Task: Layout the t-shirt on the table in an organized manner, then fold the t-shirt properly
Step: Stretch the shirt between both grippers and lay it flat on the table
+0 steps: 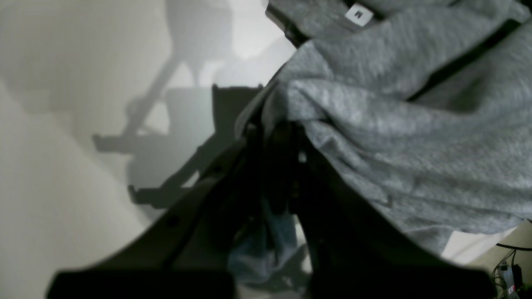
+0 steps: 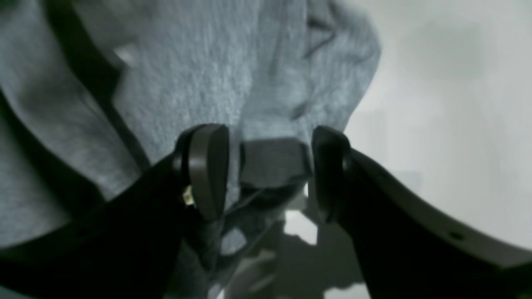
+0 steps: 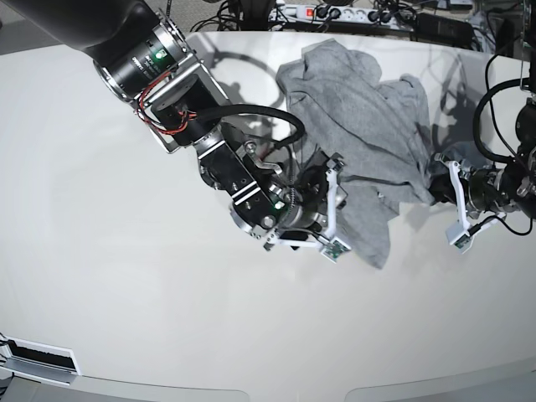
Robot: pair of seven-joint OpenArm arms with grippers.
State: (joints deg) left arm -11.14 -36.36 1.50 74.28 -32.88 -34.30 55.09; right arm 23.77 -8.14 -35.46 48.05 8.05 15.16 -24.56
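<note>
Spreading the crumpled shirt: one edge pinched, the other jaws apart.

The shirt (image 3: 360, 134) lies bunched on the table (image 3: 126, 293), not yet flat. The left gripper (image 1: 276, 137) is closed on a fold of grey cloth that drapes away from its tips toward the collar label. The right gripper (image 2: 270, 166) has its jaws apart, a darker hem band sitting between the pads without being squeezed. To do this well, I judge the right jaws should close squarely on that hem before any pull, then both arms draw apart low over the table so the cloth slides out flat instead of lifting and twisting.
</note>
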